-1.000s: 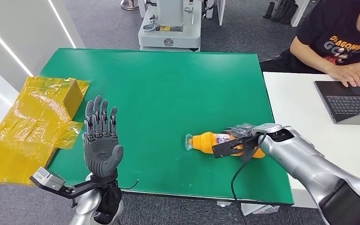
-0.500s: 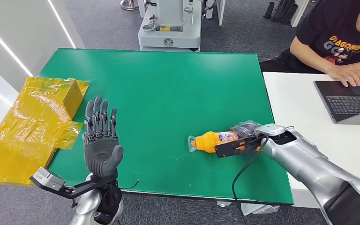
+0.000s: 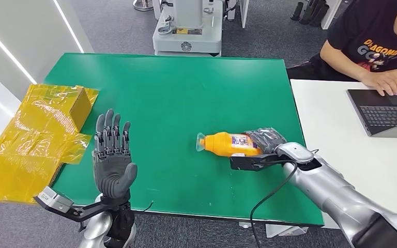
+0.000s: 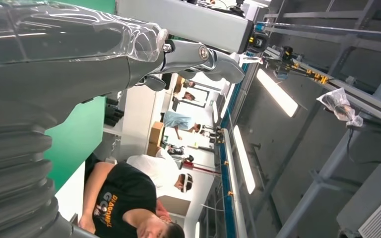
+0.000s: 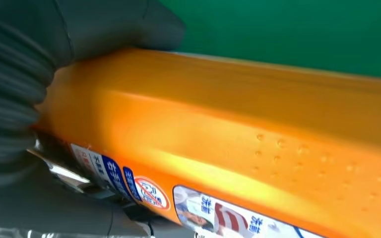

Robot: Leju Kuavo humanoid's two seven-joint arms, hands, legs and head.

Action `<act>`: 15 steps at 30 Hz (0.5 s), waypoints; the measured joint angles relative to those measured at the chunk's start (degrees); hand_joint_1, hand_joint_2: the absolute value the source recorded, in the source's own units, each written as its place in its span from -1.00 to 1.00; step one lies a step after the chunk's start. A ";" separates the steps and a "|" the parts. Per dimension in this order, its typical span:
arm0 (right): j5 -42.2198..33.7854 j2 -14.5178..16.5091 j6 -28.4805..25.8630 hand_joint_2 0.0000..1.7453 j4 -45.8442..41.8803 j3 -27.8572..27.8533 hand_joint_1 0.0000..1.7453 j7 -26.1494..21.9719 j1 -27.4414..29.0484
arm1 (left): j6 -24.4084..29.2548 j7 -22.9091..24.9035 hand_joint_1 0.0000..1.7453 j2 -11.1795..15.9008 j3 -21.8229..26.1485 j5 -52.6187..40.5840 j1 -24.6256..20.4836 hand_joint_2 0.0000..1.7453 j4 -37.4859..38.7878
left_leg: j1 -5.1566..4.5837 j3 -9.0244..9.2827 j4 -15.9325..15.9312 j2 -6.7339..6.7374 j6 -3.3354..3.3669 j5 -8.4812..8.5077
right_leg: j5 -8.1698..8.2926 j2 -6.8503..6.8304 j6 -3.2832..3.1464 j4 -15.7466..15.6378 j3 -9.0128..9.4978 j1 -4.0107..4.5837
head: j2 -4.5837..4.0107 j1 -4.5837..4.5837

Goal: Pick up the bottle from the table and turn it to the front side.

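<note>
An orange bottle (image 3: 226, 144) with a clear cap and a printed label lies sideways above the green table (image 3: 176, 93), cap pointing left. My right hand (image 3: 266, 140) grips its base end, the dark fingers wrapped over it. In the right wrist view the orange bottle (image 5: 238, 144) shows up close with its label (image 5: 149, 191), and my thumb (image 5: 104, 25) lies over its side. My left hand (image 3: 112, 155) stands upright near the table's front left, palm facing me and fingers apart, holding nothing. The left wrist view shows the left hand (image 4: 69, 54) up close.
Crumpled yellow film and a yellow box (image 3: 36, 134) lie at the table's left edge. A person in a black shirt (image 3: 372, 46) sits at the white table (image 3: 341, 129) on the right, a hand on a laptop (image 3: 385, 111). A grey machine (image 3: 188, 28) stands behind the green table.
My right hand has carried the bottle up and to the left, off the spot near the front right. The label now faces upward. The left hand has barely moved.
</note>
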 joint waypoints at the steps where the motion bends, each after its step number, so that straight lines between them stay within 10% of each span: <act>1: -0.03 0.16 -2.34 1.00 -0.59 -1.18 1.00 -0.14 0.85 | 0.00 -0.01 -1.00 -0.05 0.00 -0.07 0.11 1.00 0.00 | 0.00 0.00 0.00 0.00 0.00 0.00 | 0.00 0.00 0.00 0.00 0.00 0.00 | 0.00 0.01; 15: -1.35 5.31 -32.72 1.00 -13.51 -22.18 1.00 -10.69 15.09 | 1.36 0.36 -1.00 -0.15 0.02 1.51 -0.18 1.00 0.02 | 0.01 -0.01 -0.02 0.00 -0.02 -0.02 | -0.03 -0.02 -0.02 0.00 -0.04 0.01 | 0.00 -0.01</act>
